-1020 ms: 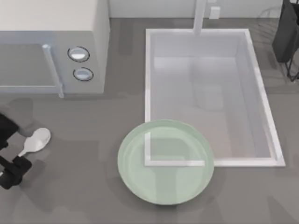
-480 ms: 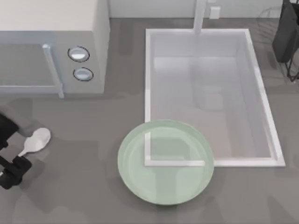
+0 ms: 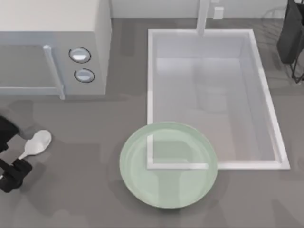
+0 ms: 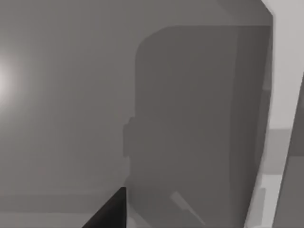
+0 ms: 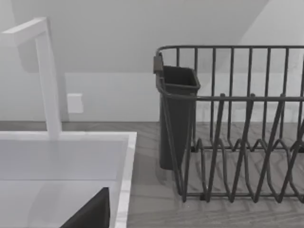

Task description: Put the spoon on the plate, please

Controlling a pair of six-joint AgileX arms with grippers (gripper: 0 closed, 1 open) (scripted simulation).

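Observation:
The small white spoon [image 3: 37, 142] lies on the grey counter at the far left, its bowl toward the microwave and its thin handle pointing to the table's left edge. My left gripper [image 3: 10, 153] is at that edge. It is open, with one black finger on each side of the handle's tip and not touching it. The pale green plate [image 3: 142, 190] sits at the front middle, far to the right of the spoon, overlapping the sink's front left corner. In the left wrist view a dark fingertip [image 4: 111, 213] hangs over shadowed grey counter.
A white microwave [image 3: 52, 47] stands at the back left, just behind the spoon. The white sink [image 3: 149, 71] with its faucet [image 3: 203, 16] takes up the right half. A dark dish rack [image 5: 237, 133] with a cutlery holder stands at the back right, seen from the right wrist.

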